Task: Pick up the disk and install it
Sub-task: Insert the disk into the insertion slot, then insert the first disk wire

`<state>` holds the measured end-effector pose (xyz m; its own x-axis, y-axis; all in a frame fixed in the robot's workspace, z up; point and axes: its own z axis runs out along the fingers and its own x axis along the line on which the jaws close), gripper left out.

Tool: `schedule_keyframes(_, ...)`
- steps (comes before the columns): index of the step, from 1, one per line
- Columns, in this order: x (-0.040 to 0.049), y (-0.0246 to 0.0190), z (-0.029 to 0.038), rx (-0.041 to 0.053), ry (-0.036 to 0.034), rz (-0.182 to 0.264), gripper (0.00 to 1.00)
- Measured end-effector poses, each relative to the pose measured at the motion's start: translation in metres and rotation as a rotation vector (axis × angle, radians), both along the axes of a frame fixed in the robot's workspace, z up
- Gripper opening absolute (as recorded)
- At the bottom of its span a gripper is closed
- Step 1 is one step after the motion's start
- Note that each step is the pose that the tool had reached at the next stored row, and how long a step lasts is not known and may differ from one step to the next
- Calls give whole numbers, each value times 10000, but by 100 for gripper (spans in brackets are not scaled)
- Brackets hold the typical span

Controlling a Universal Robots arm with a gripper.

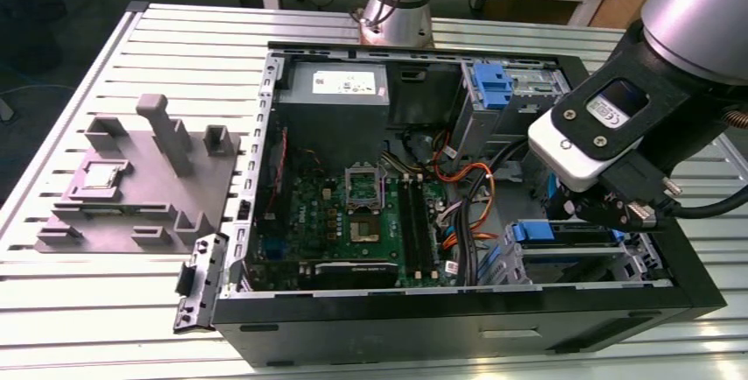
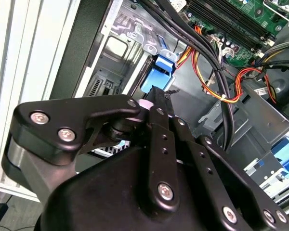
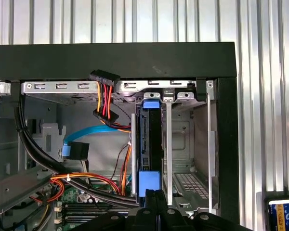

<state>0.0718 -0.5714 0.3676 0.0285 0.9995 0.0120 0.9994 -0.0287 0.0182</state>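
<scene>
Black two-finger gripper [image 3: 154, 193] has its fingers pressed together with nothing pinched, tips right at the blue end tab of the disk [image 3: 147, 142], a flat silver-grey hard drive in a blue plastic carrier frame. Disk stands on edge inside the silver metal drive bay [image 3: 183, 144], at a corner of the open black computer case [image 1: 468, 319].

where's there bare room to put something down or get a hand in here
Bare slatted table borders the grey fixture on its camera side, at the exterior view's left. In the case, the empty slot between the disk and the case's wall is free. Cables crowd the gap between motherboard and disk.
</scene>
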Motion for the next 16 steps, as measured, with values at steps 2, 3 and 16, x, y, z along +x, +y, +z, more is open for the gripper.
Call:
schedule_keyframes(2, 0, 0, -1, 4, 0, 0, 10)
schedule_keyframes(3, 0, 0, 0, 6, 0, 0, 10)
schedule_keyframes(16, 79, -1, -2, 8, 1, 0, 10)
